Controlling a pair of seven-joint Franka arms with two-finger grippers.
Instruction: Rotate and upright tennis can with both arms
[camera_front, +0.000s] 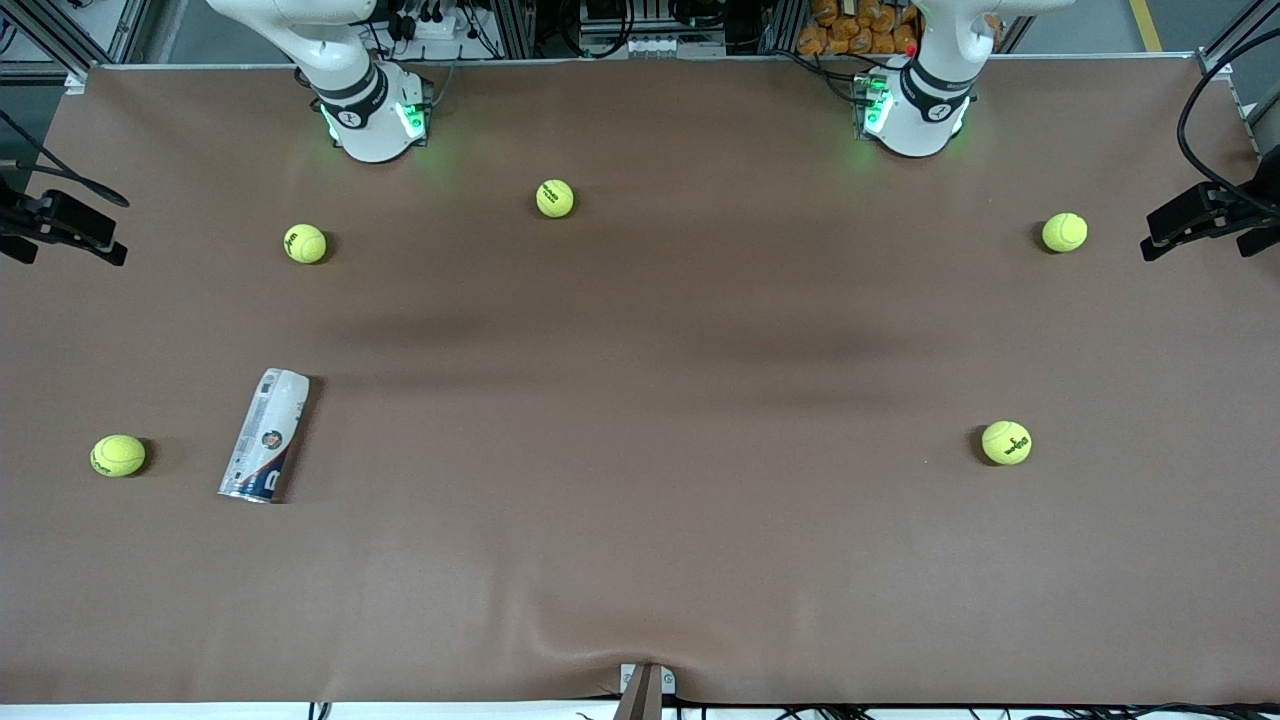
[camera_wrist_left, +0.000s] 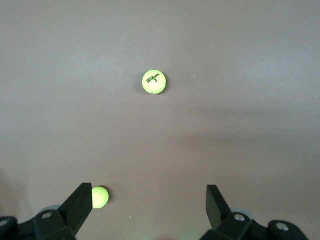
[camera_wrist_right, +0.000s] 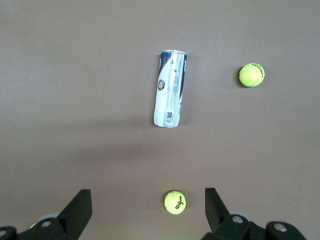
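Brown cloth-covered table (camera_front: 640, 520), tennis can (camera_front: 265, 435) lying flat

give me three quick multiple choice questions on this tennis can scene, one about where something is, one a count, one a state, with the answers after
1. Where does the tennis can lie?
A. toward the right arm's end of the table
B. toward the left arm's end of the table
C. between the two arm bases

2. How many tennis balls are on the table in the front view?
A. three
B. five
C. seven

3. How is the can resting?
A. upright on its base
B. on its side
C. lifted in a gripper

Answers:
1. A, it lies beside a ball at the end where the right arm's base stands.
2. B, five yellow-green balls are scattered over the brown cloth.
3. B, its long side is flat on the cloth, and the left gripper and right gripper are both open and empty, high over the table.
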